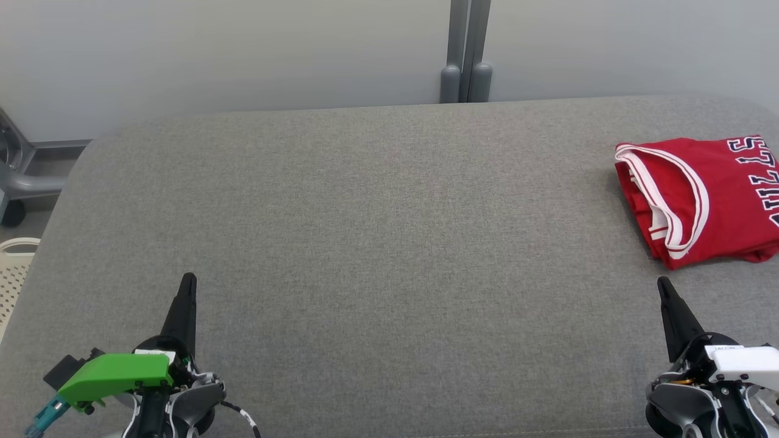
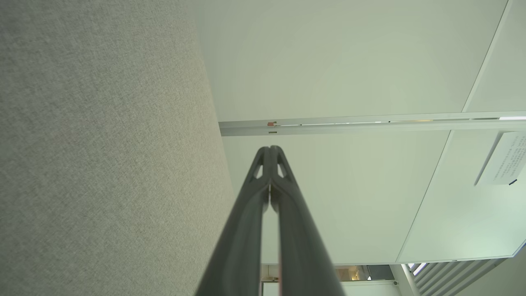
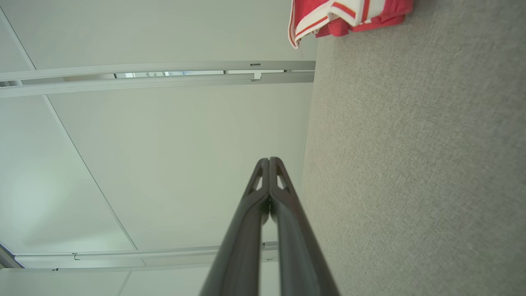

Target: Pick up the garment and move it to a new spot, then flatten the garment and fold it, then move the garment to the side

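All three steps are judged done, or very nearly. The red garment (image 1: 700, 201) is seen folded into a compact bundle, laid ahead of the right claw (image 1: 662, 281) and a little outward of it, near its tip but apart from it, toward the right side of the grey padded surface (image 1: 377, 243). Nothing is held: the right claw is pressed together on nothing, and so is the left claw (image 1: 188, 278) (the fingertips are seen meeting in each wrist view). Little is thought to be left beyond some tidying, since the bundle's near corner looks bunched. Between the two claws and ahead of them, a broad stretch of bare fabric is offered for moving. Its far edge is backed by a wall and a grey post (image 1: 465, 55). Outward of the left claw the rounded edge falls away toward a pale basket (image 1: 15, 267).
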{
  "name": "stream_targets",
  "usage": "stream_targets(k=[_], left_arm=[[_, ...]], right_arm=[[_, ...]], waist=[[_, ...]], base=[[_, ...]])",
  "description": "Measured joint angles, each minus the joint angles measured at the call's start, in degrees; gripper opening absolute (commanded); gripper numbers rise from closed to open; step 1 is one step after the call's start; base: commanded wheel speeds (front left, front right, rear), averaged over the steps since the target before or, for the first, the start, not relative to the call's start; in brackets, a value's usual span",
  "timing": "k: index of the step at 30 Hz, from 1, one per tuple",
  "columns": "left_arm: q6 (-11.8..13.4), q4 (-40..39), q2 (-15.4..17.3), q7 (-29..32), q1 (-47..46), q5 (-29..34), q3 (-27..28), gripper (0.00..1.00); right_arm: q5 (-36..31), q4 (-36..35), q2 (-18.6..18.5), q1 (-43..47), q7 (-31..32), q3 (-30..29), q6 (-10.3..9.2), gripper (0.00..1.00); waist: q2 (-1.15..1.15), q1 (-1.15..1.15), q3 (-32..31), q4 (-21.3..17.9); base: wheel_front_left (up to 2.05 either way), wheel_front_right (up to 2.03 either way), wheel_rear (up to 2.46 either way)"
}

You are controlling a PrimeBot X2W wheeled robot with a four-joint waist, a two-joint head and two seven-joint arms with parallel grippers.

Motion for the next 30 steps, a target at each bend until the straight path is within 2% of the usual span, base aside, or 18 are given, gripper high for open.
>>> stream_targets(k=[30], left_arm=[[0.0, 0.0, 0.0, 0.0, 0.0, 0.0, 0.0, 0.00]], right_arm=[[0.0, 0.0, 0.0, 0.0, 0.0, 0.0, 0.00, 0.00]], waist=[[0.00, 0.00, 0.0, 0.0]], base=[[0.00, 0.00, 0.00]])
